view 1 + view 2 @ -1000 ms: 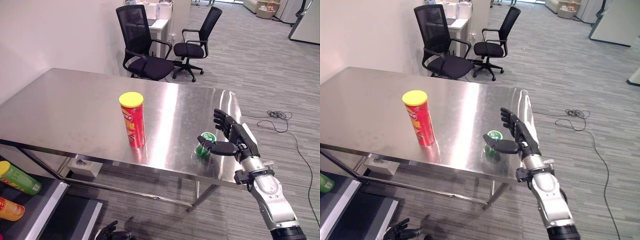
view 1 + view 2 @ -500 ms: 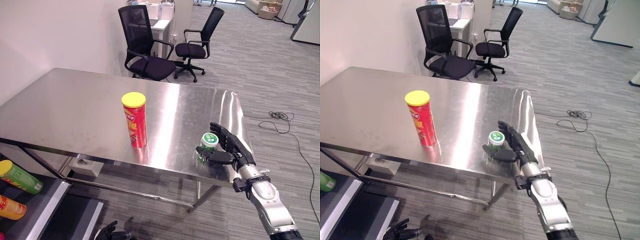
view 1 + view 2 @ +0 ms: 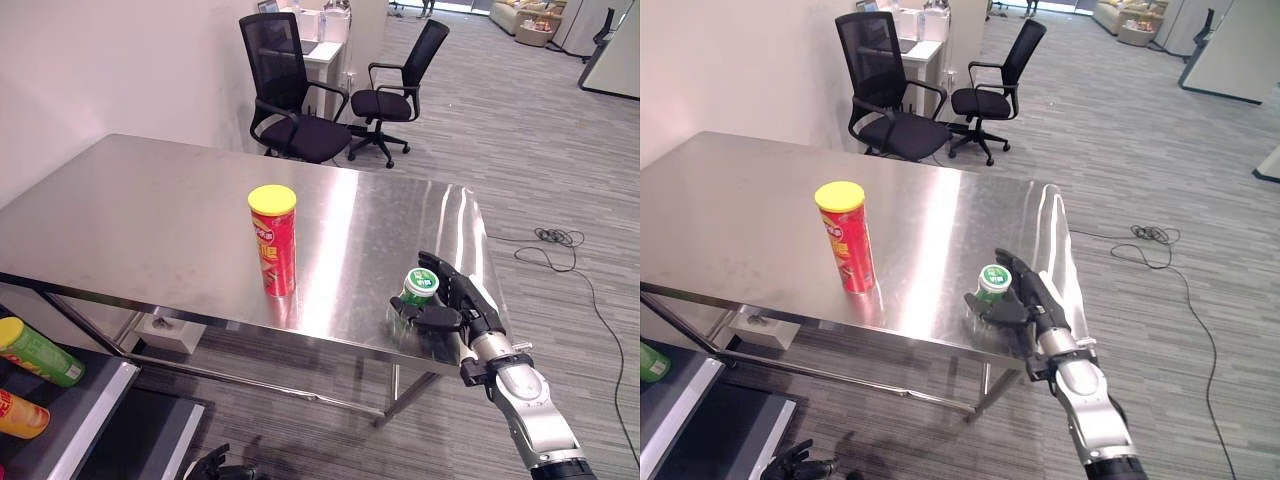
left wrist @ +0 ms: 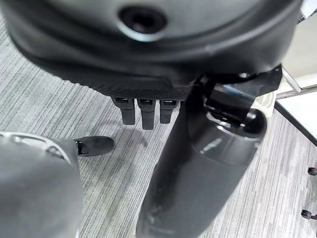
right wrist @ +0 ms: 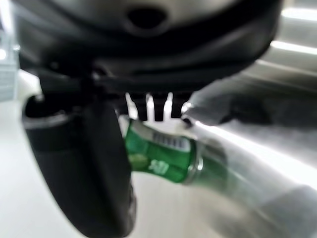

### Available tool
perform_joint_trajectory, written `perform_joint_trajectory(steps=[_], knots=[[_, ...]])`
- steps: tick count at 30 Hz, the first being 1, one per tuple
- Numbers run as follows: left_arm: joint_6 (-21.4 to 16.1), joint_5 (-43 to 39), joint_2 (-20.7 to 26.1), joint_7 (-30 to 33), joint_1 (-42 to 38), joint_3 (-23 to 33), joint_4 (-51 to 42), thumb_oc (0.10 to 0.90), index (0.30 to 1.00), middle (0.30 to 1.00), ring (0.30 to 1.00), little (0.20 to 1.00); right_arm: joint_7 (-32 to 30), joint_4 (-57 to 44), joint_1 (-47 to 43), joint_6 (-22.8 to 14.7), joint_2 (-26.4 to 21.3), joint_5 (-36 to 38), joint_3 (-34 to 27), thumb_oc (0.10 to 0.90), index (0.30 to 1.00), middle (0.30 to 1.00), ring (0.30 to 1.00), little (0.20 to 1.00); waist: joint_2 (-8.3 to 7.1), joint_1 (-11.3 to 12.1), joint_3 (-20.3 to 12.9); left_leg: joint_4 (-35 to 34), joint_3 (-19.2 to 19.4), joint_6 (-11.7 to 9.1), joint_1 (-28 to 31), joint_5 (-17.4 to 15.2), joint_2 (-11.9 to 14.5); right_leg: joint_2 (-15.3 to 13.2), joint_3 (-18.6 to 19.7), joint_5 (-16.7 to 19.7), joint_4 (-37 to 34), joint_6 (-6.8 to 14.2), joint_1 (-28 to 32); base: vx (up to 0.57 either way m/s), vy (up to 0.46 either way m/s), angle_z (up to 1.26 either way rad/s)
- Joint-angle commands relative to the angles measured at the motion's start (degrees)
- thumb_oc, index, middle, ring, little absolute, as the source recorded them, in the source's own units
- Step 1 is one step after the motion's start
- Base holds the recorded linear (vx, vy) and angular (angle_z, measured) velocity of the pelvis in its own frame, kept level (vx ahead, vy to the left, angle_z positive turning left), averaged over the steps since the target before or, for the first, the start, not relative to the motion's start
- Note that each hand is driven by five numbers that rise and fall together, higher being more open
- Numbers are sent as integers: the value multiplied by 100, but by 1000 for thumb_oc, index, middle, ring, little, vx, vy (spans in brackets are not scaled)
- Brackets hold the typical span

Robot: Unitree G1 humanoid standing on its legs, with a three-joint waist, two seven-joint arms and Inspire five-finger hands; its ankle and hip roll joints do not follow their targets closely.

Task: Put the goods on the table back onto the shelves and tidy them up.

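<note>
Right hand point(image 3: 455, 305) open around green can point(image 3: 414, 294) near table point(image 3: 150, 220) edge; red tube point(image 3: 273, 241) upright, well apart; left hand point(image 4: 148, 106) relaxed, empty

I see 2 black chairs point(image 3: 300, 95) beyond my table, white desk point(image 3: 322, 45) behind them (stuff on top), grey carpet point(image 3: 560, 150).

On the table point(image 3: 150, 210), the tall can point(image 3: 273, 240) stands left of the small can point(image 3: 417, 290); 2 chairs point(image 3: 300, 90) behind.
</note>
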Motion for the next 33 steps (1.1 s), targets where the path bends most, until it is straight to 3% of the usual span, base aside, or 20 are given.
perform_joint_trajectory(steps=[1, 7, 8, 9, 10, 11, 12, 13, 33], knots=[[-153, 74, 18, 25, 117, -282, 166, 800, 900, 900, 900, 900, -186, -63, -726, -411, -108, -6, -100, 800, 900, 900, 900, 900, 15, 205, -171, 42, -224, -323, -25, -515, 287, -424, -96, 1140, -37, 285, 244, 0, 0, 0], [-157, 44, 47, 35, 169, -263, 156, 800, 900, 900, 900, 900, -183, 6, -768, -412, -127, 10, -14, 800, 900, 900, 900, 900, -18, 266, -173, 42, -241, -320, -24, -528, 269, -445, -125, 1172, -35, 290, 261, 0, 0, 0], [-157, 37, 47, 38, 183, -262, 154, 800, 900, 900, 900, 900, -183, 9, -767, -415, -125, 15, -4, 767, 851, 851, 851, 851, -18, 271, -173, 42, -244, -320, -25, -529, 266, -450, -136, 1174, -26, 292, 257, 0, 0, 0], [-160, 36, 48, 42, 192, -255, 157, 800, 900, 900, 900, 900, -186, 31, -775, -414, -117, 20, 7, 712, 768, 768, 768, 768, -19, 282, -167, 42, -243, -319, -25, -532, 264, -454, -137, 1174, -19, 293, 254, 0, 0, 0], [-163, 35, 54, 48, 202, -241, 165, 800, 900, 900, 900, 900, -184, 71, -786, -417, -117, 19, 14, 543, 514, 514, 514, 514, -19, 295, -164, 42, -251, -317, -21, -534, 258, -463, -148, 1182, -16, 296, 256, 0, 0, 0], [-165, 32, 56, 47, 213, -240, 163, 800, 900, 900, 900, 900, -176, 83, -784, -416, -113, 19, 20, 494, 441, 441, 441, 441, -17, 301, -164, 42, -253, -316, -17, -538, 255, -467, -156, 1187, -14, 298, 256, 0, 0, 0], [-164, 27, 56, 46, 215, -241, 164, 800, 900, 900, 900, 900, -179, 91, -789, -419, -114, 14, 22, 494, 441, 441, 441, 441, -19, 305, -162, 42, -253, -314, -19, -540, 252, -468, -155, 1186, -13, 296, 259, 0, 0, 0], [-164, 27, 56, 46, 215, -241, 164, 800, 900, 900, 900, 900, -179, 91, -789, -419, -114, 14, 22, 400, 300, 300, 300, 300, -19, 305, -162, 42, -253, -314, -19, -540, 252, -468, -155, 1186, -13, 297, 259, 0, 0, 0], [-162, 198, 85, 97, 184, -330, 318, 800, 900, 900, 900, 900, -311, 141, -734, -439, -15, -163, -230, 400, 300, 300, 300, 300, 58, 233, -203, 42, -252, -291, 73, -598, 208, -532, -146, 1232, 8, 316, 279, 0, 0, 0]])
